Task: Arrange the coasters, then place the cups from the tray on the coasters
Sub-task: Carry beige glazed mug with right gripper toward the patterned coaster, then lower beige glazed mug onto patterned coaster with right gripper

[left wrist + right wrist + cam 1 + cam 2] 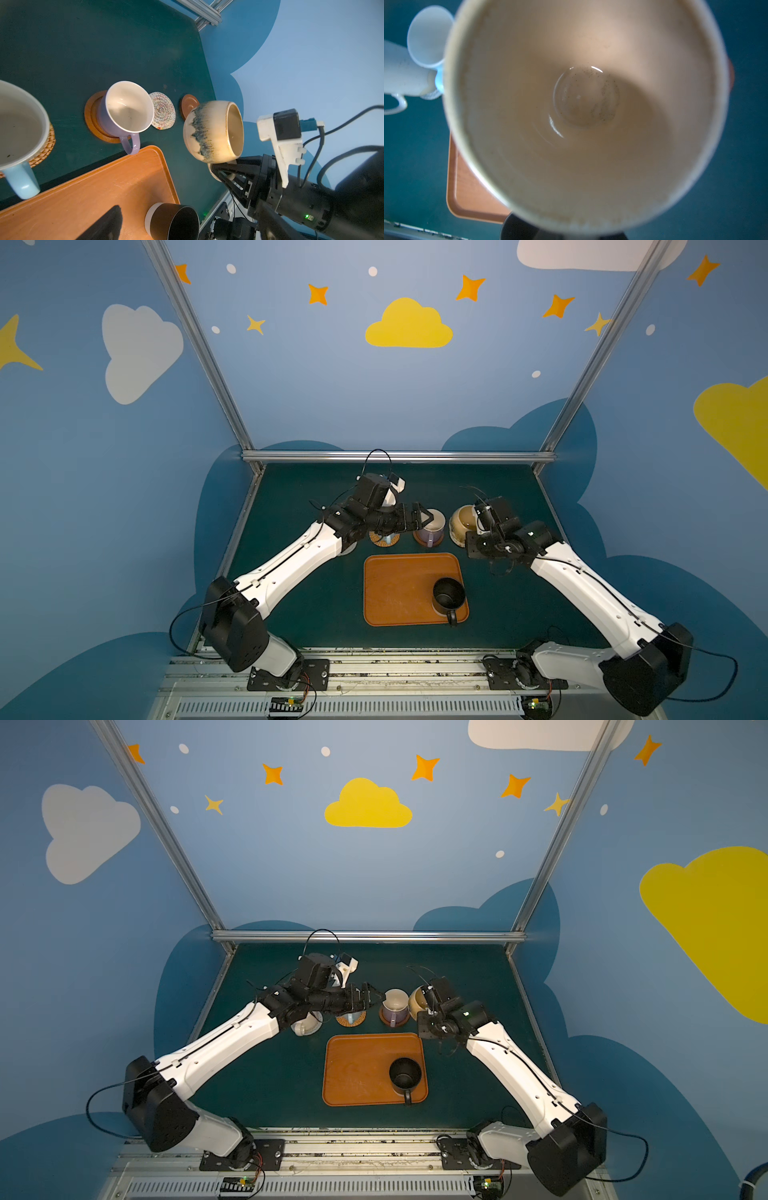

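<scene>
Hanging tilted from right pincer (225, 169): squat, glossy, drip-glazed beige cup (209, 133).

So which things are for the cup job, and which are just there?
For the job: tray, black cup, lavender cup, blue cup, white cup, yellow-beige cup, rattan coaster, woven coaster, wooden coaster, bare wooden coaster.
Just there: wall cloud, metal frame.
</scene>
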Tool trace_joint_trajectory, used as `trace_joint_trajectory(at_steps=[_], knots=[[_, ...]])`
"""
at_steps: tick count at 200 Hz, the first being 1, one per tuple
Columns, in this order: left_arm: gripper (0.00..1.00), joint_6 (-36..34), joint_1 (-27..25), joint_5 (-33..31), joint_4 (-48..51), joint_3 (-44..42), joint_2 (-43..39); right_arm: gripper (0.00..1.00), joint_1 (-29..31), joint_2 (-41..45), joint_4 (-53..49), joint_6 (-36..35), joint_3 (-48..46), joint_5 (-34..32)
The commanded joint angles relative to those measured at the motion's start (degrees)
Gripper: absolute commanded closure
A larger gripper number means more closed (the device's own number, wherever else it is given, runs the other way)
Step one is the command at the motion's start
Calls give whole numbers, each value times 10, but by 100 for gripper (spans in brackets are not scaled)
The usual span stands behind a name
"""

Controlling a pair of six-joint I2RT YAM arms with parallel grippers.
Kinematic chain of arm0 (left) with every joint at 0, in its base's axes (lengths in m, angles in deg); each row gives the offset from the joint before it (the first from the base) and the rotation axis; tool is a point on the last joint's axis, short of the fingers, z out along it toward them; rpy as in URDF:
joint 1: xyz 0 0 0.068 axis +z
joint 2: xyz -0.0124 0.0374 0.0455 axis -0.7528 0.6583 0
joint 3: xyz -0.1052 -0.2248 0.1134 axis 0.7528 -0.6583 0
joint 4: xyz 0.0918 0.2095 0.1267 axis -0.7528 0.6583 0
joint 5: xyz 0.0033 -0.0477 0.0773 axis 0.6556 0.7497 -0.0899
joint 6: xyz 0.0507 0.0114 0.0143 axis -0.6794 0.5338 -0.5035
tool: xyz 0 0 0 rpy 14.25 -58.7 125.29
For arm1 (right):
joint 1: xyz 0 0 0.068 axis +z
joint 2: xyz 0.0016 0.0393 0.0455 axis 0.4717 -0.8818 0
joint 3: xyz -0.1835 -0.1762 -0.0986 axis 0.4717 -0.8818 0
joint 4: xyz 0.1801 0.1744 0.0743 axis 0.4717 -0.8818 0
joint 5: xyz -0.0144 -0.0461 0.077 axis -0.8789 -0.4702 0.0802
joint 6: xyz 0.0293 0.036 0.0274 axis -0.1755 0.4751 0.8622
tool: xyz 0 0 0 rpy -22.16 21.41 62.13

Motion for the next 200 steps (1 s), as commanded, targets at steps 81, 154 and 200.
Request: trace_joint_trajectory(at_steps=[81, 154, 200], knots=[[0, 40, -31, 36, -46, 63, 112, 100, -58, -93, 67, -16, 45, -34], [0, 41, -32, 36, -53, 79, 147, 100, -82, -170, 101, -73, 52, -27], [0, 51, -32, 40, -71, 79, 160, 100, -96, -217, 100, -85, 65, -3]])
